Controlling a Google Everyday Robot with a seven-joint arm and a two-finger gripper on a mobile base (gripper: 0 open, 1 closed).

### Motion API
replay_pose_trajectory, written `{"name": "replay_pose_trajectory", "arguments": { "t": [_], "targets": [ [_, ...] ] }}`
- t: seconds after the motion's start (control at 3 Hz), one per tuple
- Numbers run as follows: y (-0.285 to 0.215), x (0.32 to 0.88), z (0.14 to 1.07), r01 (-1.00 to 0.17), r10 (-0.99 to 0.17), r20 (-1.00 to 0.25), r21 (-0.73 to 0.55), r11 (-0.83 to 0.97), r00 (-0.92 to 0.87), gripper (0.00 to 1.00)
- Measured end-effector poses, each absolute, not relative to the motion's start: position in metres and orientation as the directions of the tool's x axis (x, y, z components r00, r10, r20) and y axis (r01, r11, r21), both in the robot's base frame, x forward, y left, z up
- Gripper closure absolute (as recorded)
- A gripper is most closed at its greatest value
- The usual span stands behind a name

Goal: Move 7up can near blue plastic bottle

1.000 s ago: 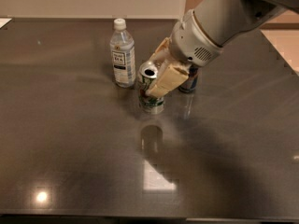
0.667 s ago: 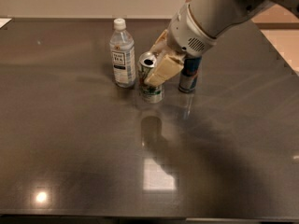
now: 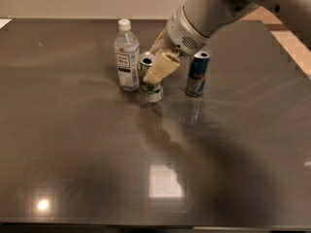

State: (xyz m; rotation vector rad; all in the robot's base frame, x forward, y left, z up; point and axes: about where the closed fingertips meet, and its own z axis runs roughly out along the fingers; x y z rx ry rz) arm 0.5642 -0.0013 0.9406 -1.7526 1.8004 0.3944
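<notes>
Gripper (image 3: pixel 151 75) is opening around the can (image 3: pixel 152 92), which is sitting just right of the bottle (image 3: pixel 126 57), far-centre on the table (image 3: pixel 73 154). Judgement: placement is looking adequate, so opening slowly and lifting straight up is advisable, avoiding the bottle and the blue can (image 3: pixel 197 74) to the right. Can is showing a short silver body with green-white markings.

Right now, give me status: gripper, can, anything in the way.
Gripper at 7up can, jaws opening around it. Can close beside blue plastic bottle. Blue-and-silver can stands apart on the other side; nothing between can and bottle.
</notes>
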Motion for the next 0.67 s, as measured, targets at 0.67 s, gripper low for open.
{"name": "replay_pose_trajectory", "arguments": {
  "t": [0.67],
  "targets": [
    [0.023,0.574,0.919,-0.987,-0.807,-0.589,-0.149,0.061,0.039,0.35]
  ]
}}
